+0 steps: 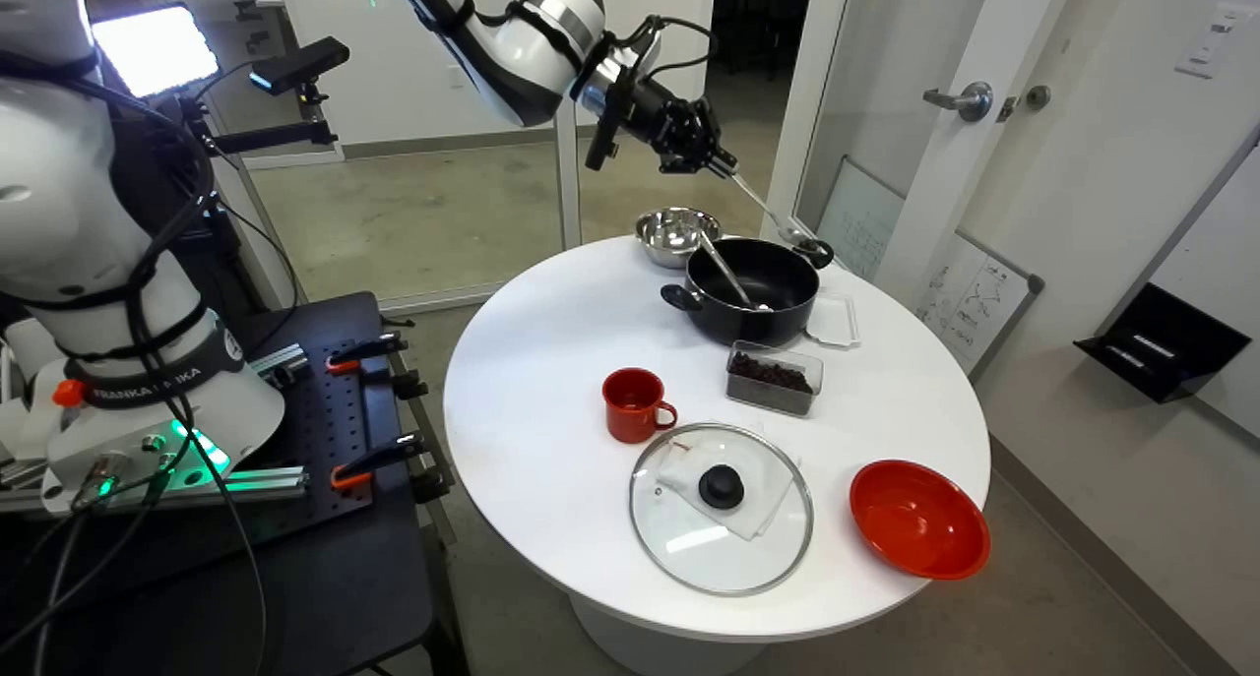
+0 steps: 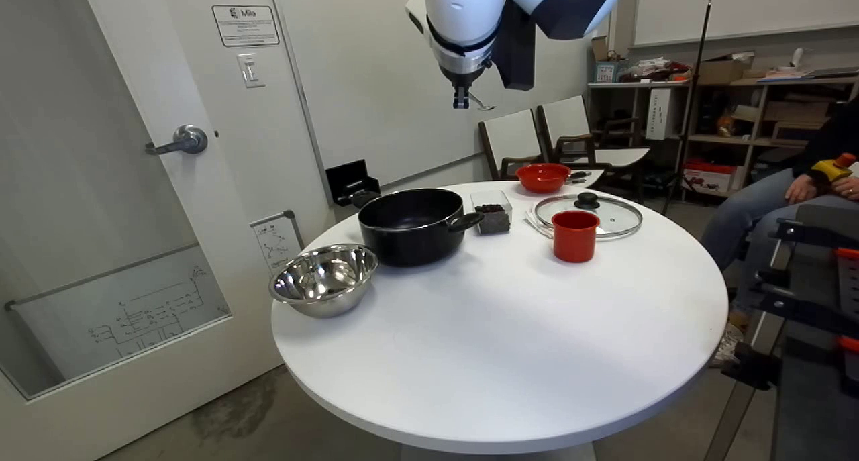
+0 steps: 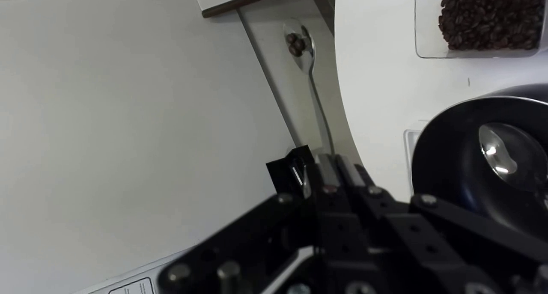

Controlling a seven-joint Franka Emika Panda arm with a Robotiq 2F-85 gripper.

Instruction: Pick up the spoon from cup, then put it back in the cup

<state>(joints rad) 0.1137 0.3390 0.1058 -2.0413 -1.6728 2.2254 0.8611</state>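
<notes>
My gripper (image 3: 334, 159) is shut on the end of the spoon's handle. The spoon (image 3: 306, 63) is thin and metallic, with a few coffee beans in its bowl. It points away from the fingers. In both exterior views the gripper (image 1: 725, 167) (image 2: 461, 103) is raised above the table's far side, and the spoon (image 1: 756, 199) (image 2: 484, 107) sticks out from it. The cup, a red mug (image 1: 630, 415), stands upright on the table, well away from the gripper. It also shows in an exterior view (image 2: 574, 238). No spoon shows above its rim. The cup is out of the wrist view.
A black pot (image 1: 738, 312) with a big spoon in it stands below the gripper. A steel bowl (image 1: 669, 233), a box of coffee beans (image 1: 773, 381), a glass lid (image 1: 679, 548) and a red bowl (image 1: 915, 519) share the round table (image 1: 532, 391). A wall (image 3: 128, 93) is behind.
</notes>
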